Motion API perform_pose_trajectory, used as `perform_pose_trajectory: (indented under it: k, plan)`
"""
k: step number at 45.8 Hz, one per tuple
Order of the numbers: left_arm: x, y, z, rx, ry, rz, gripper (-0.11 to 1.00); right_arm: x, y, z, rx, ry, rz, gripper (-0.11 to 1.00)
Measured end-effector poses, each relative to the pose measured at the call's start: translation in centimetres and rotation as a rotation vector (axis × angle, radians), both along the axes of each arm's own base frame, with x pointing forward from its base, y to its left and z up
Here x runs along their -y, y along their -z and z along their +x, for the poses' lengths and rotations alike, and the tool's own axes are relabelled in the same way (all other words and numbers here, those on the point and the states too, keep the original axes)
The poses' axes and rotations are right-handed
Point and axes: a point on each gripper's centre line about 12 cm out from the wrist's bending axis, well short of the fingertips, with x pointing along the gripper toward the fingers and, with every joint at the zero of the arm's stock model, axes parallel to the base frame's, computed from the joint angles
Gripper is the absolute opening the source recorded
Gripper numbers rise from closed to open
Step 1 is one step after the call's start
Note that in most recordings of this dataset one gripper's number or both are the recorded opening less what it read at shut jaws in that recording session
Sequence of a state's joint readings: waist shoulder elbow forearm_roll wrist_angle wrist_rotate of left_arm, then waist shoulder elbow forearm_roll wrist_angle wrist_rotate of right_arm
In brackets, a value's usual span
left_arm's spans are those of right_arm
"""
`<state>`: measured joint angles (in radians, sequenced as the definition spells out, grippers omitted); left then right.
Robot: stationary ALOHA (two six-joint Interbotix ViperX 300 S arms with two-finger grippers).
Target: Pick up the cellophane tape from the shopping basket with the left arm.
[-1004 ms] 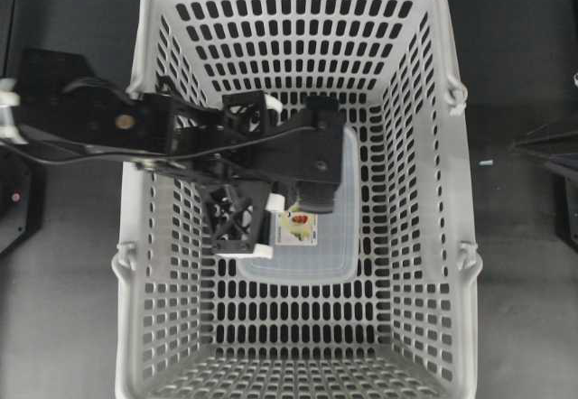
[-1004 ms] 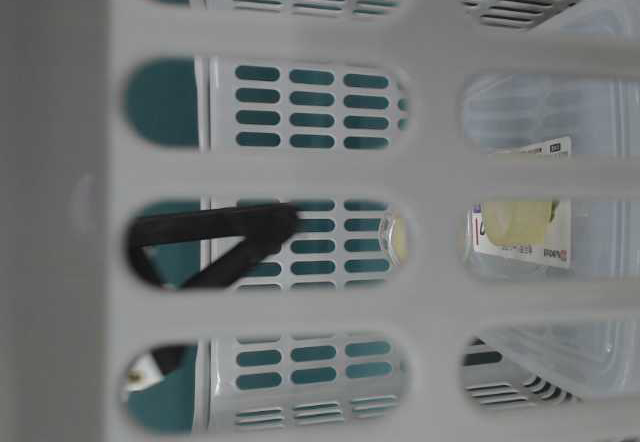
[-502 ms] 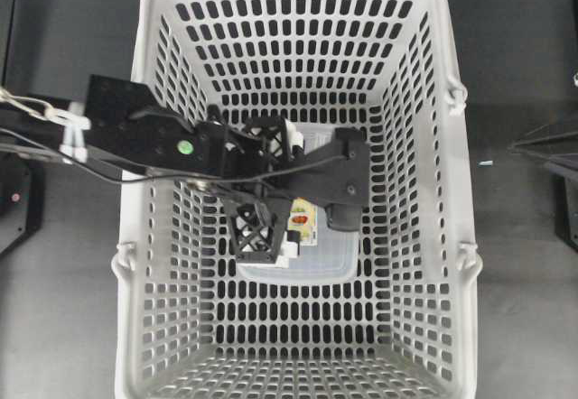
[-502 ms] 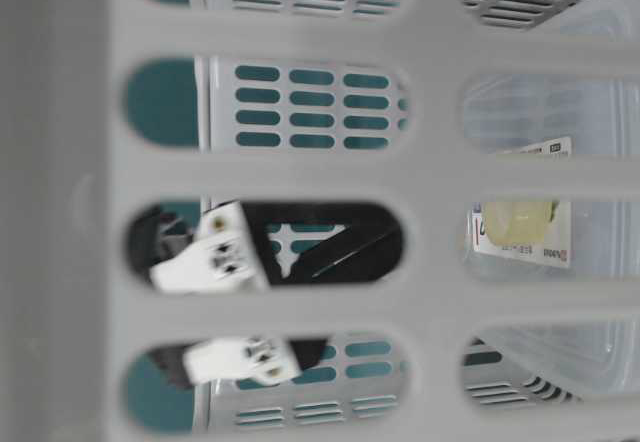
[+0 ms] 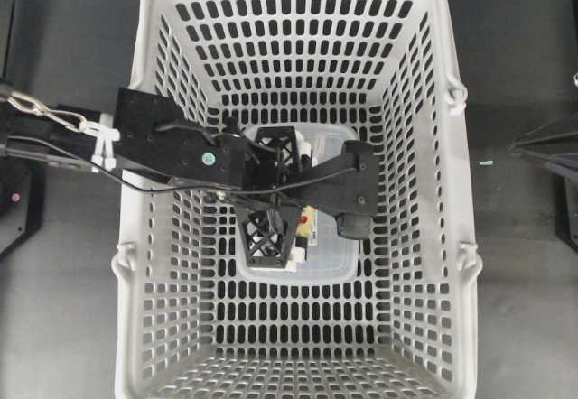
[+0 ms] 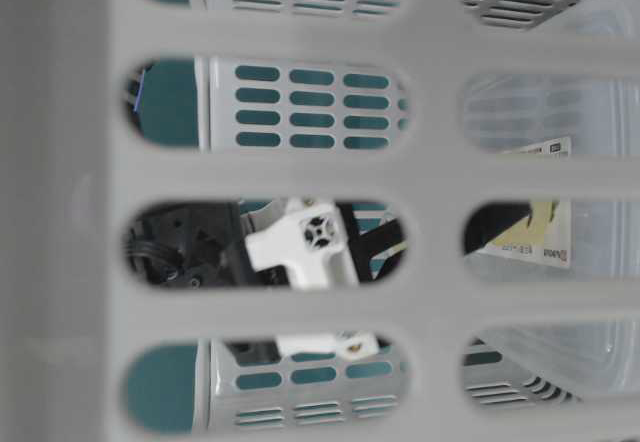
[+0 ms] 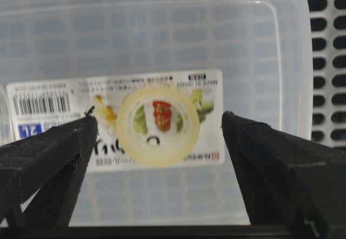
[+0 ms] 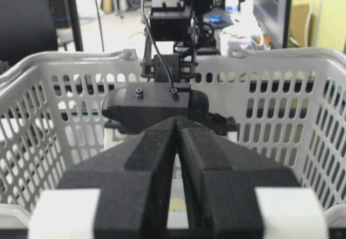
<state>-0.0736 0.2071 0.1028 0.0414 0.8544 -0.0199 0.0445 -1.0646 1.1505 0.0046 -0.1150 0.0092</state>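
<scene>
The cellophane tape (image 7: 158, 125), a small pale yellowish ring, lies flat on the label of a clear plastic box (image 7: 162, 33) on the floor of the light-grey shopping basket (image 5: 298, 47). My left gripper (image 7: 158, 119) is open, with one black finger on each side of the roll and a gap to each. From overhead the left gripper (image 5: 301, 203) hangs over the box and hides most of the tape. My right gripper (image 8: 175, 121) is shut and empty outside the basket, facing its wall (image 8: 270, 104).
The clear box (image 5: 330, 259) fills the middle of the basket floor. The slotted basket walls rise steeply around the left arm. The near wall (image 6: 60, 212) blocks most of the table-level view. The right arm (image 5: 551, 155) sits at the far right edge.
My left gripper has moved lower into the basket, over the box's label. Its white finger mounts have shifted right in the table-level view.
</scene>
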Motion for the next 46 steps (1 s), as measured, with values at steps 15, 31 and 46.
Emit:
perform_pose_trajectory:
  k: [15, 31, 46]
  plan:
    - [0.0, 1.6, 0.1, -0.003, 0.0, -0.001, 0.88, 0.0, 0.1, 0.0, -0.001, 0.0, -0.002, 0.0]
    - [0.2, 1.2, -0.1, -0.002, 0.007, 0.0, 0.5, 0.0, 0.0, 0.0, 0.0, 0.001, -0.002, 0.0]
    - [0.2, -6.6, 0.0, 0.074, 0.002, -0.005, 0.5, 0.0, -0.1, -0.1, 0.005, 0.0, -0.001, 0.0]
